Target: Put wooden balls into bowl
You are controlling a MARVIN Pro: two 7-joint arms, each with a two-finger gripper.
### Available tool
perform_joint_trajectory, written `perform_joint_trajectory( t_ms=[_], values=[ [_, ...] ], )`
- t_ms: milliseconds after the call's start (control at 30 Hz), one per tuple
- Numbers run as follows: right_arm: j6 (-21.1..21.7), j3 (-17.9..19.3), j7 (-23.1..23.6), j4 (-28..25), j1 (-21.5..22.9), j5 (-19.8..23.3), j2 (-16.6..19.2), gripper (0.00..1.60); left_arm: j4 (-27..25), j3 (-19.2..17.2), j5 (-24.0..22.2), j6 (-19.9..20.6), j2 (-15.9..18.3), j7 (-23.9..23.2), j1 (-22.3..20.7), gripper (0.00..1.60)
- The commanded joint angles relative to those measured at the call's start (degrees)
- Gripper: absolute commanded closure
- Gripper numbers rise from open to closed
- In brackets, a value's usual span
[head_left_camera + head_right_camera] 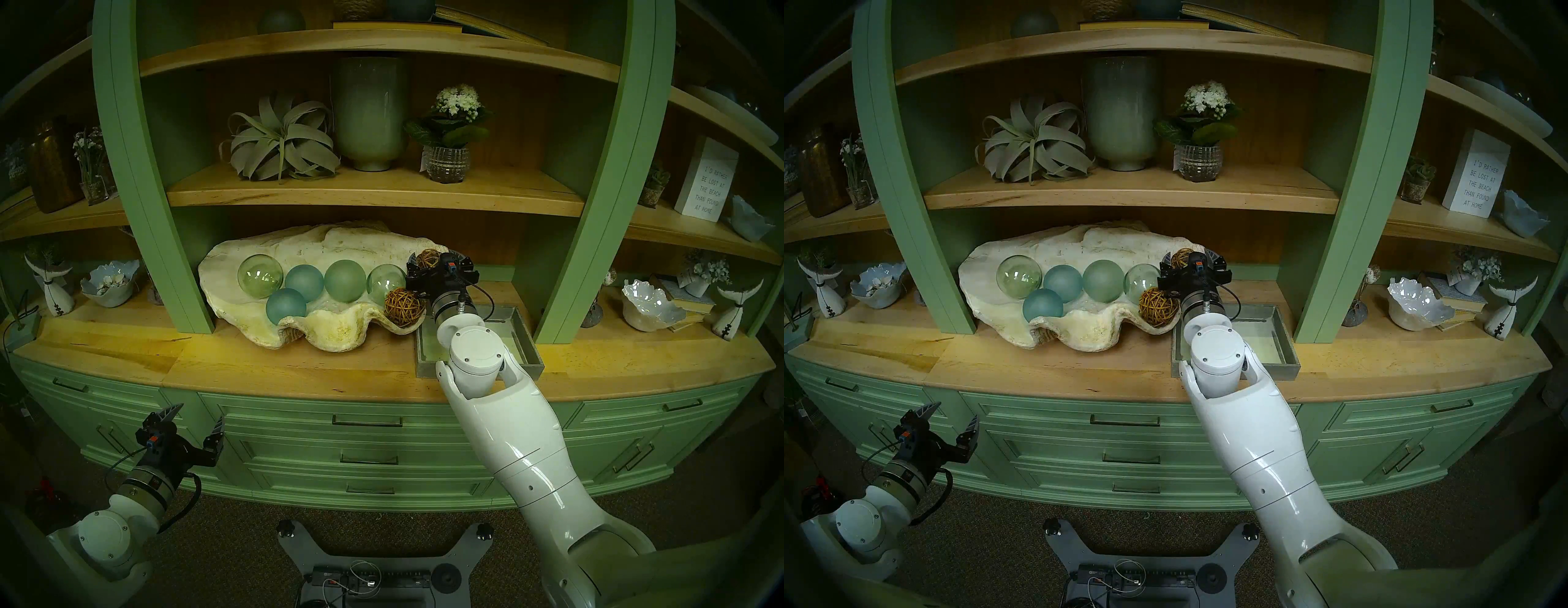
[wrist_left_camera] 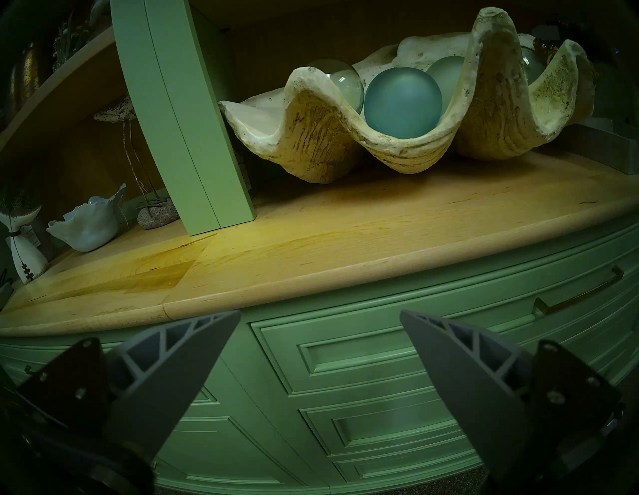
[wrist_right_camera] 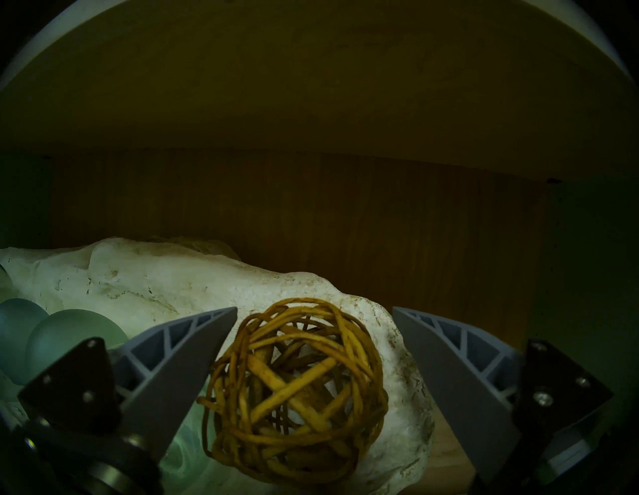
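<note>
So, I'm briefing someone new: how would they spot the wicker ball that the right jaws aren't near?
Find the big clam shell on the counter. At its front right rim sits a wicker ball, brown and see-through, unlike the smooth glass balls beside it.

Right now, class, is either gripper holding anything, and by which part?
Nothing is held. The right gripper is open around a woven ball resting in the shell; the left gripper is open and empty.

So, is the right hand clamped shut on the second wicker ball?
No, the right hand is open, with a gap beside the wicker ball.
</note>
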Motion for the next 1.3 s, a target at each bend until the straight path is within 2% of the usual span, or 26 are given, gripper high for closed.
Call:
perform_joint_trajectory(
  t_ms=[0, 567, 733, 867, 933, 1100, 1133, 1167, 1200, 1233, 1267],
  values=[
    [-1.24, 0.29, 0.24, -2.65, 1.13, -0.27, 0.34, 0.00, -0.94, -0.76, 0.14, -1.02, 0.02, -0.09, -0.13, 0.00],
    [-1.52, 0.43, 3.12, -7.49, -1.10, 2.23, 0.77, 0.00, -0.93, -0.74, 0.12, -1.00, 0.04, -0.07, -0.14, 0.00],
    [-0.60, 1.32, 2.86, -10.72, -3.24, 3.21, 1.32, 0.00, -0.93, -0.73, 0.12, -0.99, 0.05, -0.05, -0.15, 0.00],
    [-1.35, 2.80, 2.37, -13.16, -5.56, 4.00, 2.23, 0.00, -0.93, -0.71, 0.11, -0.95, 0.06, -0.03, -0.17, 0.00],
    [-1.66, 4.76, 1.63, -16.20, -8.64, 5.25, 2.96, 0.00, -0.91, -0.67, 0.10, -0.87, 0.08, 0.00, -0.22, 0.00],
    [-2.37, 5.53, 1.42, -18.98, -12.32, 5.58, 4.30, 0.00, -0.90, -0.65, 0.09, -0.85, 0.10, 0.02, -0.23, 0.00],
    [-3.41, 5.58, 1.32, -18.01, -12.34, 5.53, 4.20, 0.00, -0.90, -0.64, 0.09, -0.84, 0.10, 0.02, -0.24, 0.00],
    [-2.33, 5.78, 1.22, -20.55, -14.11, 5.92, 4.72, 0.00, -0.90, -0.65, 0.09, -0.85, 0.10, 0.02, -0.23, 0.00],
    [-3.49, 5.72, 1.17, -19.50, -13.95, 5.83, 4.53, 0.00, -0.90, -0.64, 0.09, -0.84, 0.11, 0.03, -0.24, 0.00],
    [-2.84, 5.78, 1.11, -21.33, -15.26, 6.09, 4.87, 0.00, -0.90, -0.64, 0.09, -0.84, 0.11, 0.03, -0.24, 0.00],
    [-3.65, 5.63, 1.17, -20.60, -15.38, 6.18, 4.75, 0.00, -0.90, -0.63, 0.09, -0.83, 0.11, 0.04, -0.24, 0.00]
  ],
)
